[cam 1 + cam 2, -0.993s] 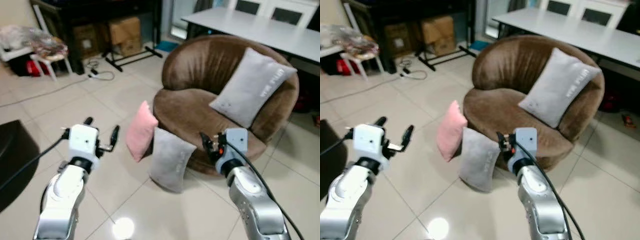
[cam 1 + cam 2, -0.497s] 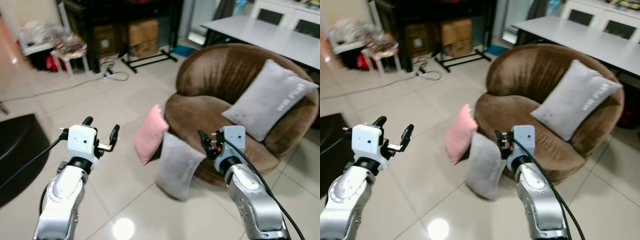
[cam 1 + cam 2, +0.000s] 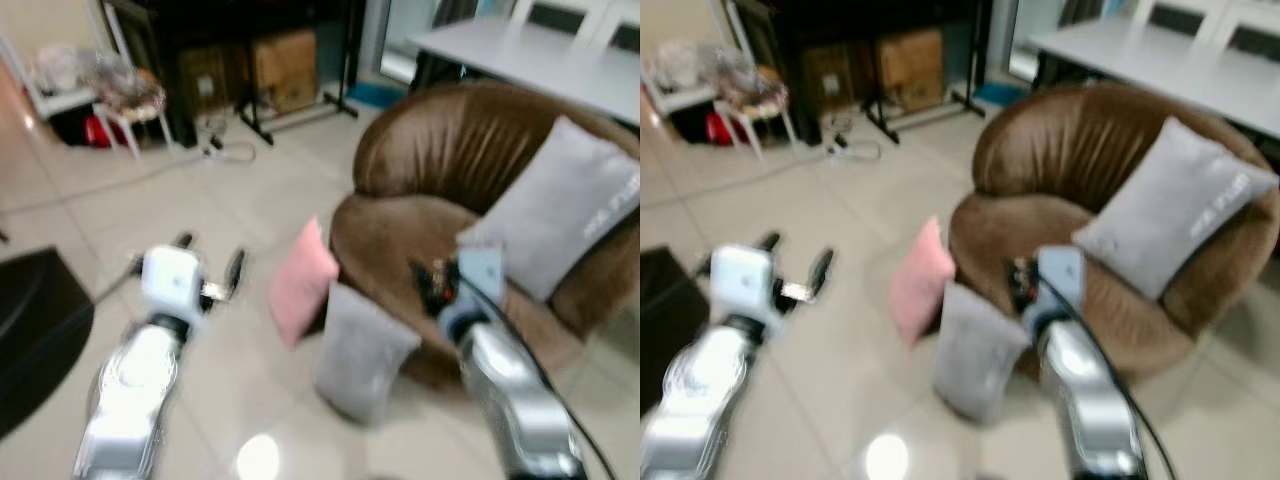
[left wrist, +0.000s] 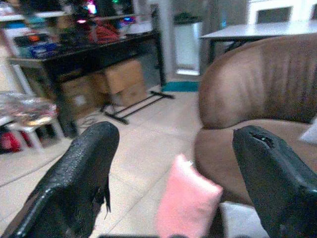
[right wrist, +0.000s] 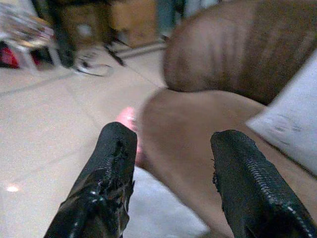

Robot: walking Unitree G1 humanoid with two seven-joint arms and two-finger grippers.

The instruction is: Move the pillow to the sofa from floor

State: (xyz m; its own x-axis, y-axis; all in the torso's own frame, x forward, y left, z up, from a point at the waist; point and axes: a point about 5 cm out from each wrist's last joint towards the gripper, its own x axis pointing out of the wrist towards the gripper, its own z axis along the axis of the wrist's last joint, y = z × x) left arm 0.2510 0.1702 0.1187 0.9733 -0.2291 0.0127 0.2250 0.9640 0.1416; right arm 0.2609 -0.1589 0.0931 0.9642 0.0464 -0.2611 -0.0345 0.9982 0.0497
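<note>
A pink pillow [image 3: 302, 280] and a grey pillow [image 3: 360, 353] stand on the tiled floor, leaning against the front of a round brown sofa chair [image 3: 440, 160]. Another grey pillow [image 3: 565, 205] rests on the chair's seat against its back. My left gripper [image 3: 210, 268] is held up at the left, open and empty, well short of the pink pillow [image 4: 188, 203]. My right gripper [image 5: 168, 178] is raised over the grey floor pillow at the chair's front edge, open with nothing between its fingers. The head views are blurred.
A white table [image 3: 520, 50] stands behind the chair. At the back are cardboard boxes [image 3: 285, 65] under dark furniture, cables on the floor [image 3: 225, 150] and a white stool [image 3: 110, 110]. A dark object [image 3: 30, 330] lies at the left. Bare tiles spread between me and the pillows.
The whole picture has shifted and blurred, so the camera has moved; the chair and pillows look slightly nearer. Both grippers keep the same raised, open pose.
</note>
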